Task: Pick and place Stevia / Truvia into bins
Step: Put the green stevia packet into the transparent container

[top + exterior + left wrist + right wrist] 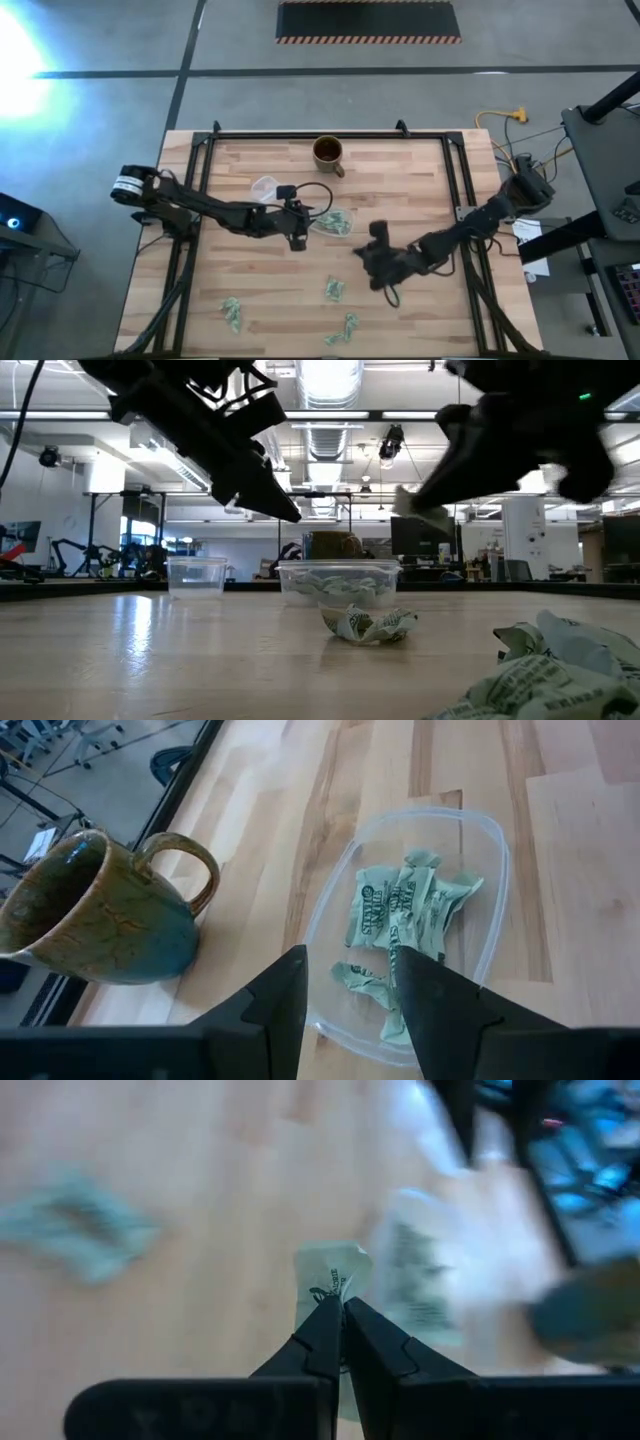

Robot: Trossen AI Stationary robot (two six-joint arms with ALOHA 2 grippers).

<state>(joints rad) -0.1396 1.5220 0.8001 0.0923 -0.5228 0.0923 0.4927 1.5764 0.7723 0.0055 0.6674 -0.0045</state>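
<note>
the right pincer [342,1308] is pinched shut on 1 sachet [332,1275], lifted off the table near the middle. the bin [332,222] sits just toward the far edge, sachets already in it, the left pincer [345,982] gaping empty over it. i'd carry the sachet level, clear the rim, and release low.

A clear shallow tub [497,870] with rounded corners sits mid-table and holds several crumpled green-and-white sachets [405,910]. More sachets [334,289] lie loose on the near side of the table, in about three small clumps. One sachet [332,1275], blurred, is pinched above the table.
</note>
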